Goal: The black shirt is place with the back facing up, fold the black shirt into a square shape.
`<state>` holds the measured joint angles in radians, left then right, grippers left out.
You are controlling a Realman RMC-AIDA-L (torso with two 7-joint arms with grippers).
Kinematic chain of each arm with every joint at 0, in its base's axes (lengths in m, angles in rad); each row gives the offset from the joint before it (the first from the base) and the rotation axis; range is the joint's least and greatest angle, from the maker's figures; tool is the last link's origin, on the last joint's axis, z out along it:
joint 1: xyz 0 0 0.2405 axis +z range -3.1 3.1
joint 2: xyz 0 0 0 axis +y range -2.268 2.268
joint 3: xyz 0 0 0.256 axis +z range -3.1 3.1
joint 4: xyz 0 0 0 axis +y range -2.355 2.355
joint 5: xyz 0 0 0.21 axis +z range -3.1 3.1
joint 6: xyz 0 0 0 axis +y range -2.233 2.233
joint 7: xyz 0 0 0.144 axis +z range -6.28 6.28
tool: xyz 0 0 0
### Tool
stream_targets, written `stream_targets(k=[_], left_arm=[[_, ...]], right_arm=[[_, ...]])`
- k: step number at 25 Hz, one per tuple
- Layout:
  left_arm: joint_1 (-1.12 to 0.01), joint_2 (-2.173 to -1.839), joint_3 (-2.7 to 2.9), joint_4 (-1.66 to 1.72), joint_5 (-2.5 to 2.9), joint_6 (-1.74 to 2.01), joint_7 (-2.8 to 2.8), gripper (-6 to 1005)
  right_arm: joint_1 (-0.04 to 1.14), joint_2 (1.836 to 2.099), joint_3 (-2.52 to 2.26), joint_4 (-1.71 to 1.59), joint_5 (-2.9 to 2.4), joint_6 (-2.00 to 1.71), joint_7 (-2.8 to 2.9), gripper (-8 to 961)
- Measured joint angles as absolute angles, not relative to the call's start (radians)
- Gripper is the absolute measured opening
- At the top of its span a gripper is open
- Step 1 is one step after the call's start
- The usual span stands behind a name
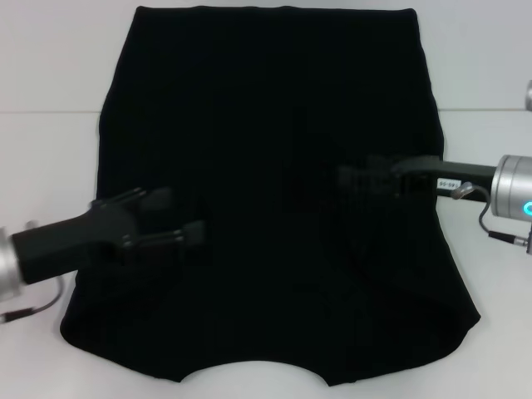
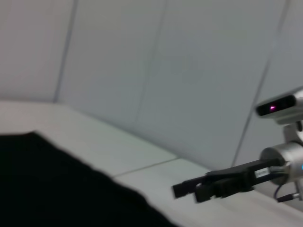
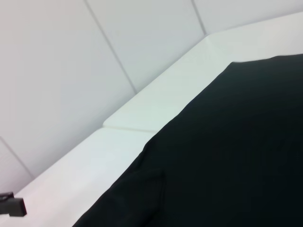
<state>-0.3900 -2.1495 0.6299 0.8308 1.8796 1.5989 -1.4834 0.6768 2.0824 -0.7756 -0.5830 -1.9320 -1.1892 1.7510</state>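
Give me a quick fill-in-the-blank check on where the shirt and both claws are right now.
1. The black shirt lies spread on a ____ table.
2. In the head view, the left claw and the right claw both reach in over the ____.
3. The claw seen far off in the left wrist view belongs to the ____ arm.
4. The shirt's curved neckline sits at the edge ____ the robot.

Missing words: white; shirt; right; nearest

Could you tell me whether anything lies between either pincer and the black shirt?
Nothing visible does. The black shirt lies spread on the white table, and both the left pincer and the right pincer are over the cloth, with no other object near them.
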Motion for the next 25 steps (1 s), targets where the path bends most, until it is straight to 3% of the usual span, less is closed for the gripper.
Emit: stream_targets(k=[3,10,25], left_arm=[[-0.374,-2.143,0.537,0.856,1.963,1.641,-1.535,818],[-0.369,-2.124,0.416,0.931,2.180,1.681,-1.669,813],[-0.362,-2.119,0.363,0.974,2.393,1.592,-1.688,801]], right_arm=[[0.690,2.083,-0.787,-0.571,-1.939,-1.190,1.744,854],[0.706,2.085,-0.792,-0.569,-1.928,-1.189,1.747,853],[0.728,2.086,-0.793,-0.569,-1.925,-1.186,1.753,852]])
